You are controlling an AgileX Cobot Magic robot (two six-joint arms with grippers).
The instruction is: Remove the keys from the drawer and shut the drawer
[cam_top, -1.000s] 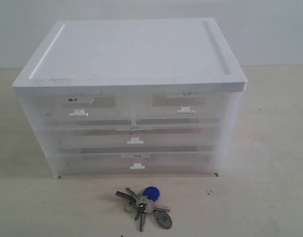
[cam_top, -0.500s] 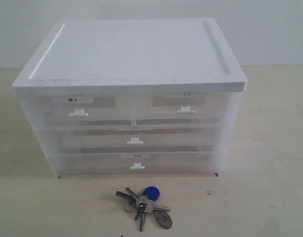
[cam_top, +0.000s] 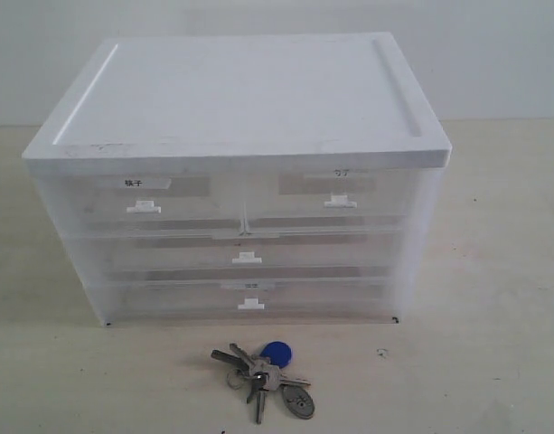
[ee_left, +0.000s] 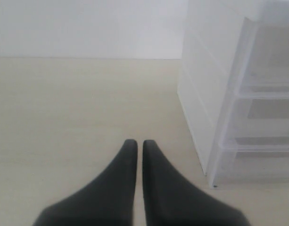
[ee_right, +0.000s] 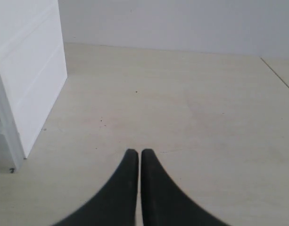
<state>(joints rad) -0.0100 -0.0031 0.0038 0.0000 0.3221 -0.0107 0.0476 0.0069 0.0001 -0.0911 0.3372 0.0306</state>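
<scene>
The keys (cam_top: 266,378), grey metal on a ring with a round blue fob and an oval tag, lie on the table just in front of the drawer unit. The drawer (cam_top: 331,194), top right with a faint pale label and a white tab handle, sits flush with the unit's front. Neither arm shows in the exterior view. My left gripper (ee_left: 136,142) is shut on nothing, hovering over bare table beside the unit's side wall (ee_left: 205,94). My right gripper (ee_right: 138,151) is likewise shut and holds nothing, off the unit's other side (ee_right: 31,70).
The white-topped translucent drawer unit (cam_top: 240,99) also holds a top-left half-width drawer (cam_top: 145,197) with a black-lettered label and two full-width drawers (cam_top: 247,262) below, all pushed in. A wall stands behind the beige table (cam_top: 493,271).
</scene>
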